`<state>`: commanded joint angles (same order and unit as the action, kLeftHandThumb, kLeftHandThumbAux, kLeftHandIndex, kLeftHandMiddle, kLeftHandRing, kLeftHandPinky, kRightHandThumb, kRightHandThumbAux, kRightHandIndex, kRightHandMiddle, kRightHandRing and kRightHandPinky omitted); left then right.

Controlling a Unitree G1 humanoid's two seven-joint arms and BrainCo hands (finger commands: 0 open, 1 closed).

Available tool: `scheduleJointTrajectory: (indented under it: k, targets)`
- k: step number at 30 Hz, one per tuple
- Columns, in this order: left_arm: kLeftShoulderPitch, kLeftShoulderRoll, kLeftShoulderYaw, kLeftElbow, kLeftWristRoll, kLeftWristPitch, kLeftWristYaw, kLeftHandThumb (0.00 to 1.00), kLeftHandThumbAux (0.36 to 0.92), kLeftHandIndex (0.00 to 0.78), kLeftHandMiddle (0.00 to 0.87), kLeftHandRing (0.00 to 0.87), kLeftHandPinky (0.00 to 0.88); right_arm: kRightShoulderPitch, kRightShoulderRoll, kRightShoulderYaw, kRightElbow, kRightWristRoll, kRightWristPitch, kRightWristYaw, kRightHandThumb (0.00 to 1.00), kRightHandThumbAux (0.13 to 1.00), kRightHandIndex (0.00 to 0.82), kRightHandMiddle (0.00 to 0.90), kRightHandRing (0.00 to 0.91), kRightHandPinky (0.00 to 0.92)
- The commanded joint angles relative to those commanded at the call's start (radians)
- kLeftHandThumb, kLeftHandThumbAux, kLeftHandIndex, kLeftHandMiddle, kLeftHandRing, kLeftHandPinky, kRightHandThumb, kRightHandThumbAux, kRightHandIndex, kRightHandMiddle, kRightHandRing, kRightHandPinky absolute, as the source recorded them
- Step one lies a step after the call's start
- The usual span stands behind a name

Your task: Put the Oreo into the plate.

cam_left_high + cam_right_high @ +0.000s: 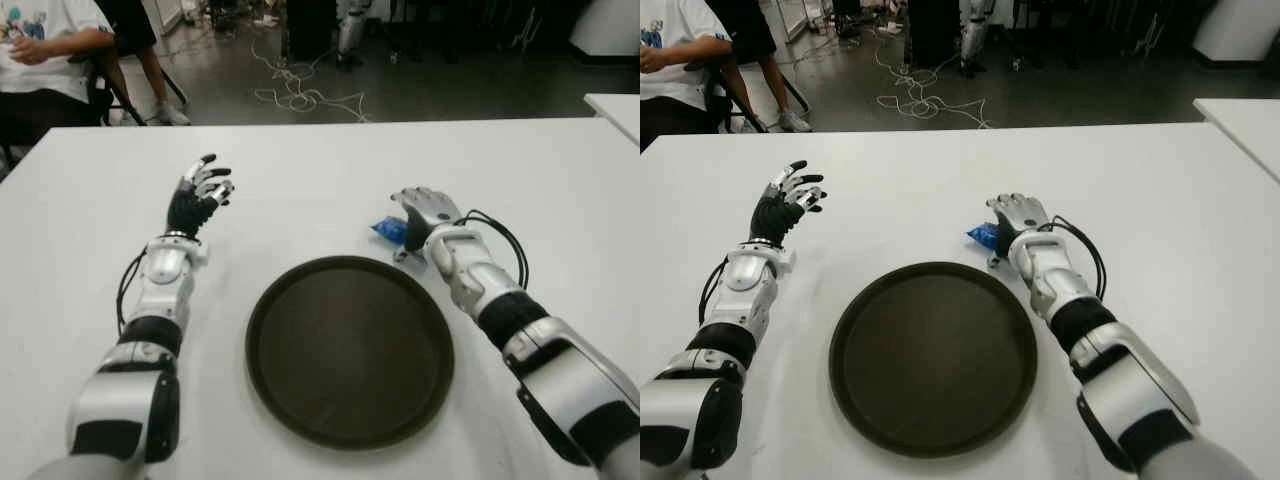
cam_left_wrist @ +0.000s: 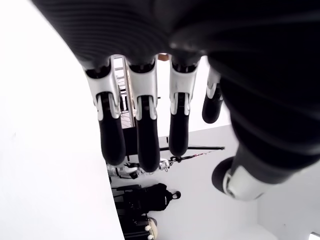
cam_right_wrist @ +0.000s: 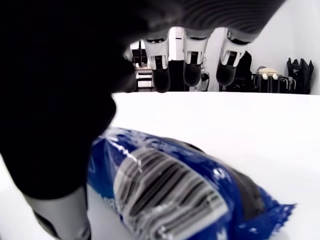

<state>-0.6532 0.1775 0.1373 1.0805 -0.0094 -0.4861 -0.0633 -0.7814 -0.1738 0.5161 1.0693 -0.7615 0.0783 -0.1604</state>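
While palm-down, right robot hand [image 1: 428, 210] over Oreo [image 1: 389, 229]

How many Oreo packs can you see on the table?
1. The blue Oreo packet lies on the white table just beyond the round dark plate, right under the right hand, whose fingers are not yet closed.

From my seat, the white table [image 1: 330, 170] is bare across most of its far half, so either hand has open passage there. The round dark plate [image 1: 349, 348] sits in the middle of the near half, between my two arms, and its raised rim is the one thing in the way of a low sweep. My right hand [image 1: 425, 212] shows just beyond the plate's far right edge, over the blue Oreo packet [image 1: 389, 229]. My left hand [image 1: 199, 196] shows well apart on the plate's left, fingers spread.
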Motion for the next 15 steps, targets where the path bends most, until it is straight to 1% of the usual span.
scheduleJointTrajectory:
  k: [3,6,11,14,15]
  targets:
    - [0.002,0.000,-0.001,-0.003,0.001,0.000,0.002,0.447,0.672,0.141,0.271,0.331,0.398,-0.018,0.007,-0.005,0.061,0.015,-0.033,-0.031,0.000,0.825,0.041,0.061,0.071,0.104]
    - [0.005,0.000,-0.002,-0.008,0.003,0.000,0.007,0.449,0.672,0.142,0.274,0.333,0.398,-0.025,0.014,-0.023,0.102,0.042,-0.070,-0.063,0.000,0.831,0.059,0.069,0.083,0.120]
    - [0.012,0.003,-0.007,-0.017,0.009,-0.001,0.013,0.425,0.672,0.140,0.272,0.327,0.393,-0.027,0.021,-0.053,0.137,0.088,-0.128,-0.103,0.000,0.869,0.126,0.112,0.136,0.183]
    - [0.014,0.004,-0.006,-0.017,0.009,0.000,0.011,0.407,0.670,0.140,0.266,0.320,0.393,-0.026,0.025,-0.064,0.151,0.103,-0.152,-0.127,0.000,0.882,0.153,0.134,0.155,0.197]
    - [0.014,0.004,-0.005,-0.018,0.009,0.000,0.011,0.403,0.670,0.140,0.265,0.319,0.391,-0.027,0.025,-0.065,0.155,0.105,-0.157,-0.132,0.000,0.883,0.150,0.133,0.154,0.192]
